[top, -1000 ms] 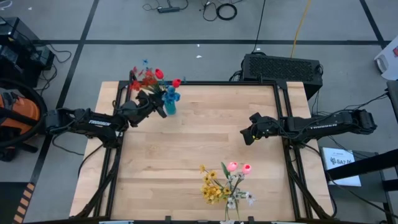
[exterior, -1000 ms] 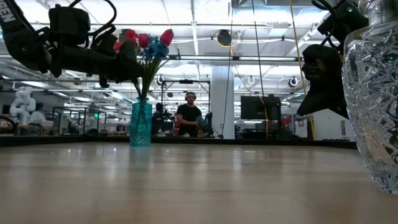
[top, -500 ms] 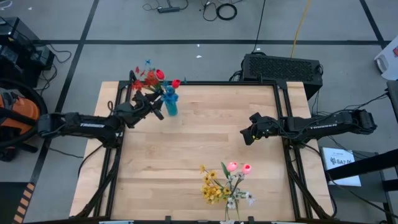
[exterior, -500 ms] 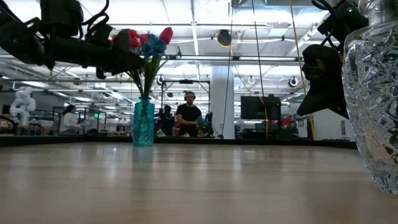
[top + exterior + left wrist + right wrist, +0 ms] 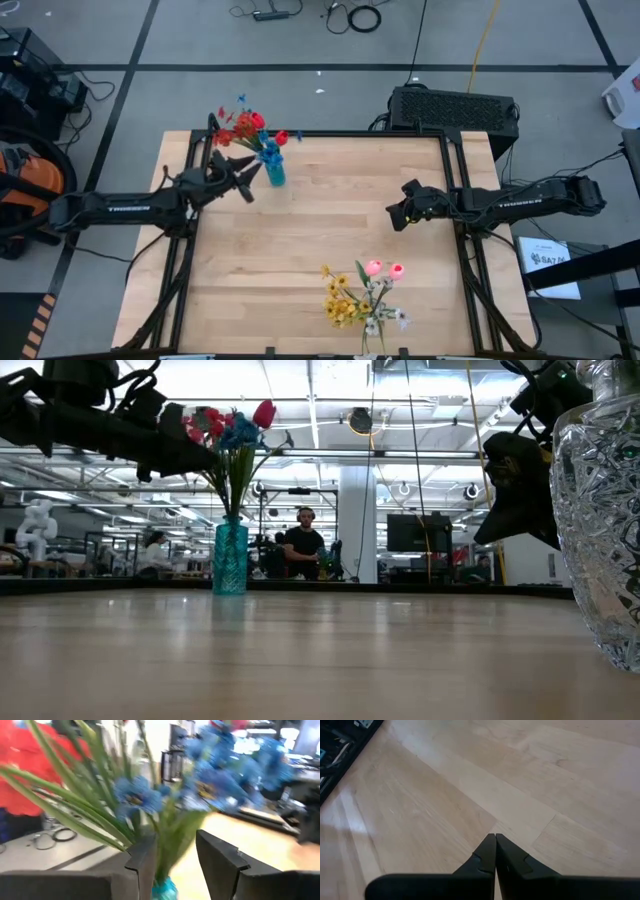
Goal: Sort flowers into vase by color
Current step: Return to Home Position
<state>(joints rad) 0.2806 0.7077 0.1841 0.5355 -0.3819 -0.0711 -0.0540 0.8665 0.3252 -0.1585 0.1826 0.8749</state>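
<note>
A teal cup vase (image 5: 274, 174) (image 5: 230, 558) stands near the table's far left corner, with blue sprays (image 5: 215, 775) and red flowers (image 5: 245, 128) (image 5: 235, 430) standing in it by their green stems. My left gripper (image 5: 250, 175) (image 5: 175, 845) hovers open just left of that bunch, above the cup's rim (image 5: 162, 891), and the stems show in its gap. A second bunch of yellow, pink and white flowers (image 5: 365, 295) stands at the near edge in a clear cut-glass vase (image 5: 600, 520). My right gripper (image 5: 393, 216) (image 5: 495, 836) hangs shut over bare wood, right of centre.
A black frame rail (image 5: 320, 133) runs around the wooden tabletop (image 5: 320, 230). A black box (image 5: 455, 108) sits beyond the far right corner. Bare wood lies between the two vases. People show in the room behind the table (image 5: 303, 545).
My left gripper has drawn back from the teal vase toward the table's left edge and risen a little. The flowers in the teal vase stay standing in it. The right arm has kept still.
</note>
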